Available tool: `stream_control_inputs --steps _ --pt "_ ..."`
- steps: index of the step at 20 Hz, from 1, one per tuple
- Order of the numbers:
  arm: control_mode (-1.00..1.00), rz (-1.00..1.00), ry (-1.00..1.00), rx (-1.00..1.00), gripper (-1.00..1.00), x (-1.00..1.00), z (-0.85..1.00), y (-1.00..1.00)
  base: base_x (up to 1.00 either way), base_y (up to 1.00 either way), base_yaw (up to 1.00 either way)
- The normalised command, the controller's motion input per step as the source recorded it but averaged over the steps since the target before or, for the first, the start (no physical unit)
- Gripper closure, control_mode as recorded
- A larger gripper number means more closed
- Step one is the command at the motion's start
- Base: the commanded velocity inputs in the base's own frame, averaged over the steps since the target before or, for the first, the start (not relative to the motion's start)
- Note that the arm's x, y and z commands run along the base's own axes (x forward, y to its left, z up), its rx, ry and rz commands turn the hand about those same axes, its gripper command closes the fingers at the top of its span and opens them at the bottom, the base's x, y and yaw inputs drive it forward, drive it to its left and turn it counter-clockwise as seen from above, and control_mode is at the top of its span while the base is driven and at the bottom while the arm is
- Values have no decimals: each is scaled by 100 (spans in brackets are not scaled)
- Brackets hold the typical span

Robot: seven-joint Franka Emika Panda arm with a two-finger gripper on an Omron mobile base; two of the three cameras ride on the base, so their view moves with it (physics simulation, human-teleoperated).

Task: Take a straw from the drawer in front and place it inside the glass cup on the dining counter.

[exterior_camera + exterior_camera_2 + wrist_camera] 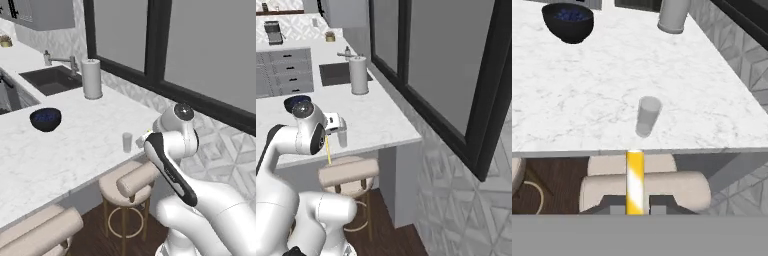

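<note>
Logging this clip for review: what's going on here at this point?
The arm's gripper is shut on the yellow straw, holding it just off the edge of the dining counter, above a beige stool. The glass cup stands near that edge with nothing in it, so the straw is not yet placed. A dark blue bowl and a paper-towel roll sit farther back.

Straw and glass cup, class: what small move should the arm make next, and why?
Probably carry the straw forward over the dining counter until its lower tip is above the glass cup. The end effector is shut on the straw, which hangs at the counter edge, short of the cup and above a stool.
</note>
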Motion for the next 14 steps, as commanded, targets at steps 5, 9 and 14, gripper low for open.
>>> stream_control_inputs --steps 5,9,14 --pt "100 0 0 0 100 0 0 0 100 -49 50" --pt "100 0 0 0 100 0 0 0 100 -11 40" --pt "-100 12 -1 0 100 13 3 0 56 0 20"
